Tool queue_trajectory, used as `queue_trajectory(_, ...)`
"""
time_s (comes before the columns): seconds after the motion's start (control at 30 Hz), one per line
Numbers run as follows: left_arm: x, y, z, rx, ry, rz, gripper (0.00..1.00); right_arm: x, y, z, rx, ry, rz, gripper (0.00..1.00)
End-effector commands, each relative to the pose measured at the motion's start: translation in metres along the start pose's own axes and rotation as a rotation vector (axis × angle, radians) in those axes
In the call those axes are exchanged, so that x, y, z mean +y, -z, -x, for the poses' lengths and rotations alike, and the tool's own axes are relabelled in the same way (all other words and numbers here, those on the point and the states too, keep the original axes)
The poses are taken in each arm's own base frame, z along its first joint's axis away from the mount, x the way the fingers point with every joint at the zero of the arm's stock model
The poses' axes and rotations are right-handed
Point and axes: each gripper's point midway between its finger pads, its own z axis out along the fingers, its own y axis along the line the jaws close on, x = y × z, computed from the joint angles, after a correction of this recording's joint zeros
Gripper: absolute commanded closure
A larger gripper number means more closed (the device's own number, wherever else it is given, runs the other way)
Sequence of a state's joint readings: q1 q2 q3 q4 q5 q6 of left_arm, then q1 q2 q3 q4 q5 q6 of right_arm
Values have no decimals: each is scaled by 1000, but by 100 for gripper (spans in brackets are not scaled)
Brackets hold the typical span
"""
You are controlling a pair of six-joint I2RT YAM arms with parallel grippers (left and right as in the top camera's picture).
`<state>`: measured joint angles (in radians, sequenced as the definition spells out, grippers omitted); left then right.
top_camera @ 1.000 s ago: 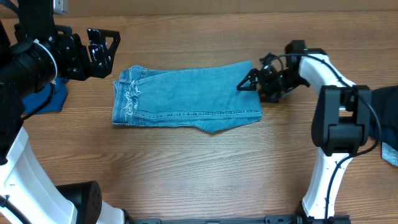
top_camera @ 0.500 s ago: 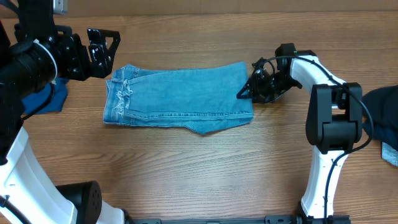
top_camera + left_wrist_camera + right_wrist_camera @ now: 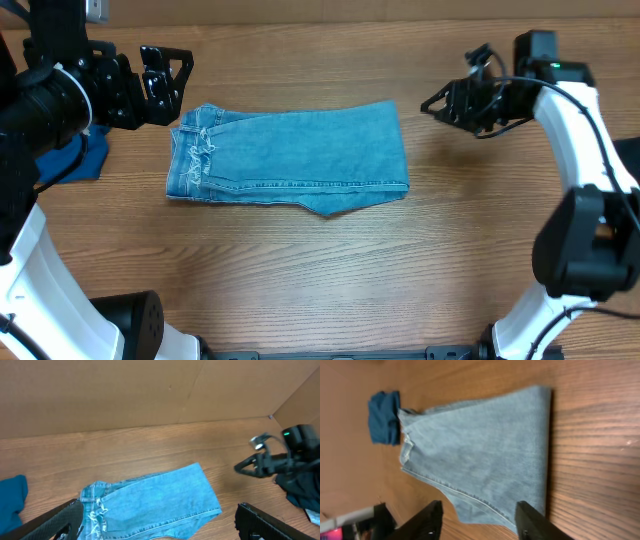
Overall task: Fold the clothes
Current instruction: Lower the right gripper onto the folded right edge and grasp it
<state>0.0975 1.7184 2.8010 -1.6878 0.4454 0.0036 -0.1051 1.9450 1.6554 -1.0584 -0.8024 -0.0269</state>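
The pale-blue jeans (image 3: 290,155) lie folded into a flat rectangle mid-table, waistband and frayed hems at the left end; they also show in both wrist views (image 3: 150,502) (image 3: 480,455). My right gripper (image 3: 440,102) hovers off the jeans' right edge, clear of the cloth. Its jaws stand open with nothing in them (image 3: 480,522). My left gripper (image 3: 178,75) hangs wide open above the table behind the jeans' left end, holding nothing (image 3: 160,527). A royal-blue garment (image 3: 85,160) sits at the far left.
A dark navy garment (image 3: 300,495) lies at the right edge of the table behind the right arm. A brown cardboard wall (image 3: 125,395) runs along the back. Bare wood (image 3: 330,270) stretches in front of the jeans.
The right gripper pushed the jeans a little leftward, then pulled back up and to the right, off the cloth, jaws apart. The left arm has not moved.
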Motion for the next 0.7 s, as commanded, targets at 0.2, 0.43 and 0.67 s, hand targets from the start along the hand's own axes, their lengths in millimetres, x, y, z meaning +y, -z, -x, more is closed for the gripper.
queue_trajectory(0.2, -2, -3, -1, 9, -9, -18, 0, -40, -19, -13, 60, -57, -125, 20)
queue_trajectory(0.43, -2, -3, -1, 9, -9, -18, 0, -65, -64, -30, 171, -201, -3, 21)
queue_trajectory(0.67, -2, -3, -1, 9, -9, -18, 0, -69, -98, -40, 227, -245, 119, 17)
